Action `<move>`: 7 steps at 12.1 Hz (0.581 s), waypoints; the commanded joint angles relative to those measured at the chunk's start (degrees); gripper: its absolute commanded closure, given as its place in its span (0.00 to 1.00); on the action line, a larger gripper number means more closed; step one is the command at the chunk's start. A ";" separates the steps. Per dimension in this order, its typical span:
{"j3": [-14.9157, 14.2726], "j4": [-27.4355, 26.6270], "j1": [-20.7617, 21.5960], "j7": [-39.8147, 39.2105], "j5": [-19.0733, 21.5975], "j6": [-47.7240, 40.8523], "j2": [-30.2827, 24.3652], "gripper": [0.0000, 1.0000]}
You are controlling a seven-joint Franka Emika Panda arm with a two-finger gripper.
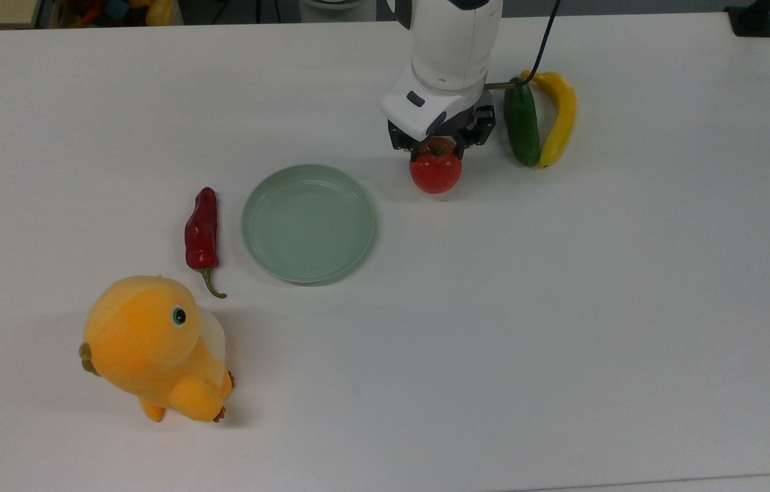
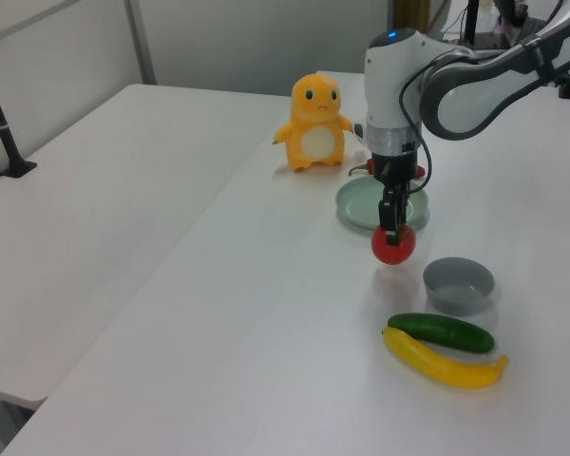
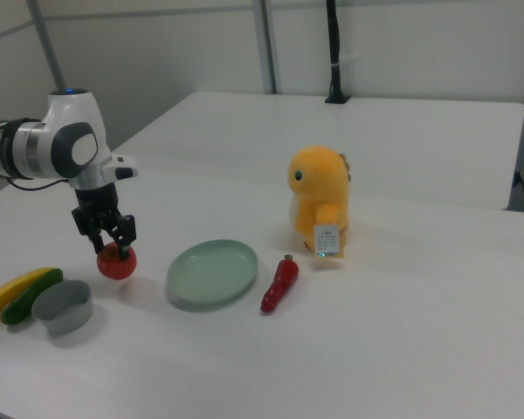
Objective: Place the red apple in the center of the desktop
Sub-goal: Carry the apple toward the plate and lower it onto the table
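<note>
The red apple (image 1: 435, 173) hangs from my gripper (image 1: 436, 147), whose fingers are shut around its top near the stem. It is a little above the white desktop (image 1: 494, 307), to the right of the pale-green plate (image 1: 248, 225) in the top view; it does not touch the surface. The left view has the apple (image 2: 393, 246) under the gripper (image 2: 391, 233), between the plate (image 2: 353, 211) and a grey bowl (image 2: 458, 283). From the right view, the apple (image 3: 116, 261) sits just left of the plate (image 3: 192, 288), with the gripper (image 3: 112, 244) above it.
A green cucumber (image 1: 521, 123) and a yellow banana (image 1: 559, 116) lie side by side to the top view's right of the arm. A dark-red chili (image 1: 201, 229) lies left of the plate, and an orange plush toy (image 1: 152, 345) stands at the lower left.
</note>
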 commanded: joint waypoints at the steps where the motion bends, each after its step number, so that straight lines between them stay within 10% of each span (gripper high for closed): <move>1: -0.74 0.26 -0.81 -2.95 1.14 -2.22 -0.07 0.54; 6: -1.27 0.00 -1.17 -7.35 0.97 -1.95 0.98 0.39; 7: -1.27 0.00 -1.08 -7.26 0.88 -1.87 1.07 0.09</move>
